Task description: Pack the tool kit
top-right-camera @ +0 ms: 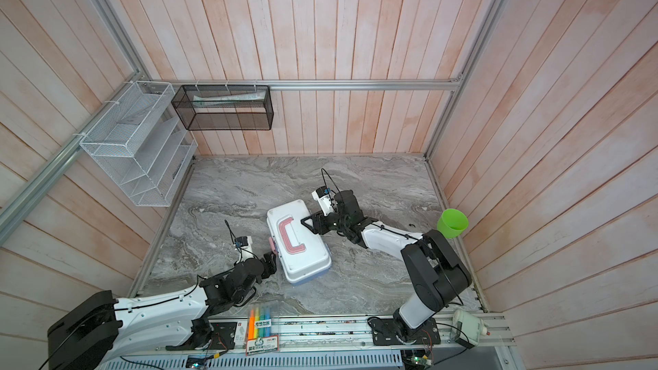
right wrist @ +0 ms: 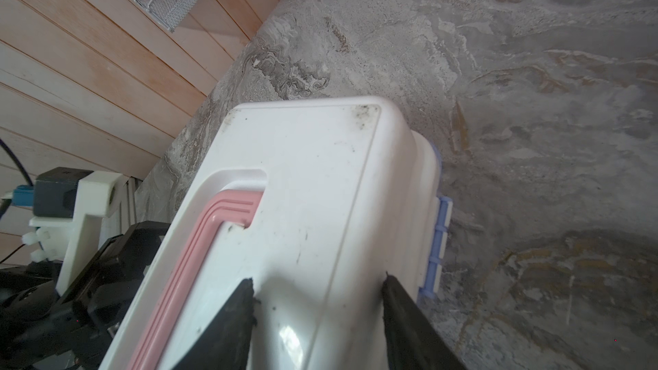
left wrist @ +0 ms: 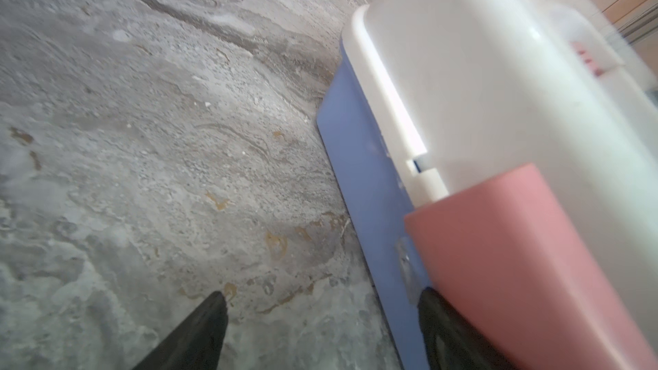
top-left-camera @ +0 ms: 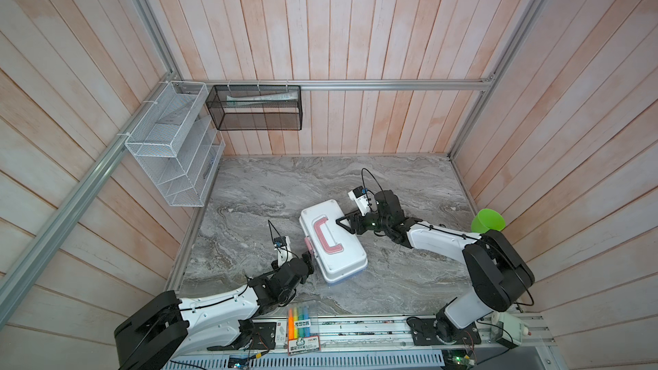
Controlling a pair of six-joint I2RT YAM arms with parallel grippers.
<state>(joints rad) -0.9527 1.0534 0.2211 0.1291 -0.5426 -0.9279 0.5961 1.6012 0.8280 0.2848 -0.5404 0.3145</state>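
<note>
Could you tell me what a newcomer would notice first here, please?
The closed white tool kit case with its pink handle lies slanted on the marble table. The right gripper spreads its fingers over the lid's far-right edge; the open left gripper sits by the pink latch on the near-left side. A bright green cup sits by the right wall.

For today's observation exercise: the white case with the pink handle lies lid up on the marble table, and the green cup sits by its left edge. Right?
No. The green cup sits by the table's right edge, as both top views show; the white case does lie there, lid up.
</note>
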